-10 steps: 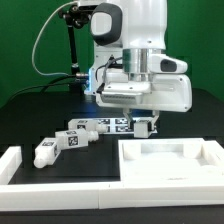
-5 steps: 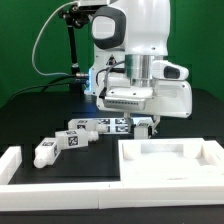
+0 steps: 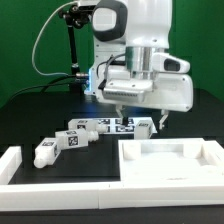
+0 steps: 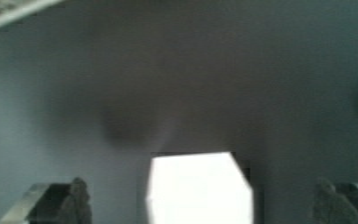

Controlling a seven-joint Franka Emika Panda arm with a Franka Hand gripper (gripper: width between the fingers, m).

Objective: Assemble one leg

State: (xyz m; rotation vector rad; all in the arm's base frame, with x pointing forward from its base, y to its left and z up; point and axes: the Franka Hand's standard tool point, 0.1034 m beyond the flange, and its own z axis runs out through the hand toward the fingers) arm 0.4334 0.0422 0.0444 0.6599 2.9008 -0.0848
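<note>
Several white legs with black tags lie in a row on the black table. The one furthest toward the exterior view's right (image 3: 144, 127) lies directly under my gripper (image 3: 140, 117). The gripper is open wide, with one finger on each side of this leg and not touching it. In the wrist view the leg (image 4: 197, 185) shows as a bright white block midway between the two dark fingertips (image 4: 55, 202), and my gripper (image 4: 199, 204) holds nothing. Other legs lie toward the exterior view's left (image 3: 108, 125), (image 3: 70, 139), (image 3: 45, 152).
A large white tray-shaped part with a raised rim (image 3: 172, 148) lies in front of the legs at the exterior view's right. A white raised border (image 3: 14, 162) runs along the front left. The robot base and cables stand behind.
The gripper's fingers have spread apart and the hand has risen a little above the rightmost leg. The leg stays on the table where it was.
</note>
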